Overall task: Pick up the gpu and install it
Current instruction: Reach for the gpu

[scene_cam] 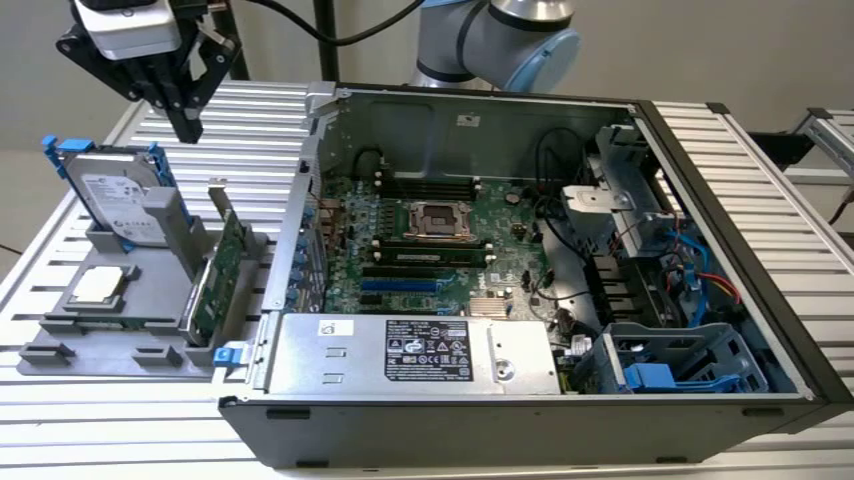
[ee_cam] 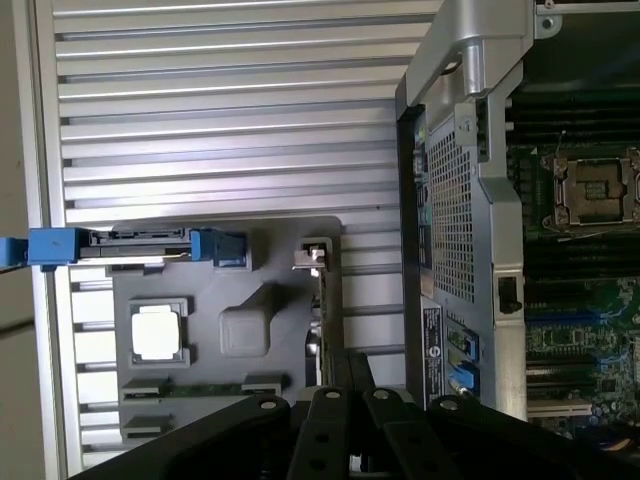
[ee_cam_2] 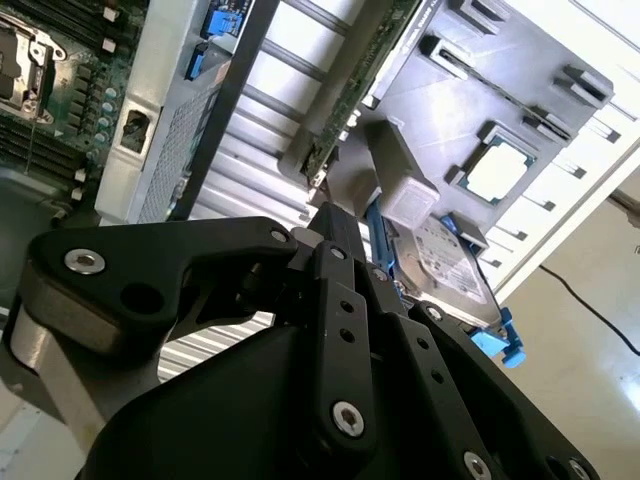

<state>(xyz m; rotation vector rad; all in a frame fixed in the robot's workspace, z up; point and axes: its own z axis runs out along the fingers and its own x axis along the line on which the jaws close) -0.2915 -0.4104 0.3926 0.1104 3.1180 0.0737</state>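
Black two-finger gripper (scene_cam: 187,127) hangs in the air off the exterior view's left of the open black desktop computer case (scene_cam: 534,425), above the slatted aluminium desk (scene_cam: 260,115); fingers pressed together, grasping nothing. Thin green-board gpu with silver end bracket (scene_cam: 222,272) stands on edge in the grey plastic parts holder (scene_cam: 67,352), just beside the case's outer wall on that same side, below the gripper and apart from it. Not installed, motherboard slots in case bare. Silver hard drive in blue frame (scene_cam: 118,195) upright in same holder, further from the case than the gpu. Square silver processor chip (scene_cam: 104,285) lies flat in holder, also beyond gpu from the case. In the first wrist view gripper (ee_cam: 345,372) lines up over the gpu edge (ee_cam: 318,310), case wall alongside
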